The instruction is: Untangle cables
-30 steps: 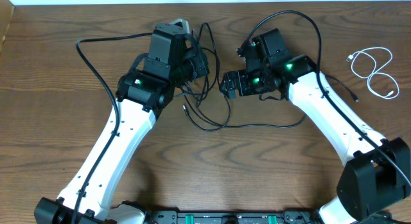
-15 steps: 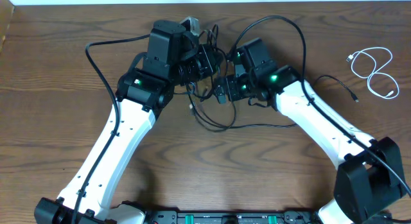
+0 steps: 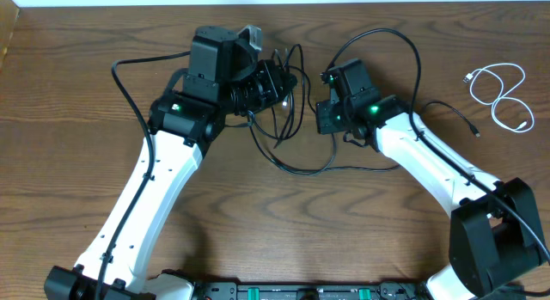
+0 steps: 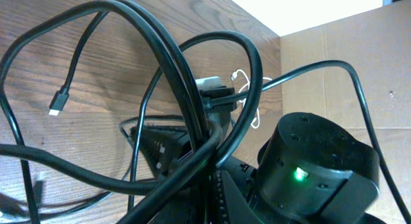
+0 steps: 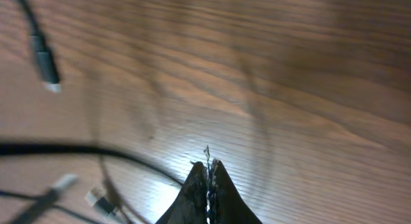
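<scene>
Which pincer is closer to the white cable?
Right. The right pincer is left of the white cable, well apart; the left pincer is even farther left, among the black cables.

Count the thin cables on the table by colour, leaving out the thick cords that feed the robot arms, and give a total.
White cables: 1, lying apart
Black cables: 2, looped together, as best the tangle shows
Total: 3
</scene>
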Robot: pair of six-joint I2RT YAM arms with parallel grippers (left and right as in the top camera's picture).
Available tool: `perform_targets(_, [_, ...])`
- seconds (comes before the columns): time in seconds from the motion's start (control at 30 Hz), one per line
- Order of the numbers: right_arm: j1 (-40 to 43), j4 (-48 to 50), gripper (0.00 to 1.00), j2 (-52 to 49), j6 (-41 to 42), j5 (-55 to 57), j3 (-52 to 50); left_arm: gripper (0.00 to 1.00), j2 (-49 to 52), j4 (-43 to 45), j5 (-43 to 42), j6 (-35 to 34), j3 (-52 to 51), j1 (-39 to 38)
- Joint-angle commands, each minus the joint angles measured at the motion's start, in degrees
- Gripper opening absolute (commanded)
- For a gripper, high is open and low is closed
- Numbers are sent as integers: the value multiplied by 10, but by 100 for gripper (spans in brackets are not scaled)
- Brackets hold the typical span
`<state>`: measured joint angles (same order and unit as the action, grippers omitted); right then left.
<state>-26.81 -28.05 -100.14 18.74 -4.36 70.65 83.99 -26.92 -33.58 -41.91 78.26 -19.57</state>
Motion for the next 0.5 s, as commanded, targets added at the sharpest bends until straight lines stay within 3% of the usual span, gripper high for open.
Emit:
perform_targets(0.0, [18, -15, 1, -3, 5, 57, -5, 7, -10, -2, -24, 33, 11, 11])
perform_targets(0.23, [70, -49, 1, -3, 5, 97, -5, 7, -10, -42, -24, 194, 11, 11])
perform_targets(0.37, [92, -46, 1, -3, -30, -1, -5, 7, -9, -83, -24, 277, 11, 11])
perform_targets(0.47, [99, -35, 26, -2, -82, -107, -5, 7, -9, -102, -24, 324, 11, 11])
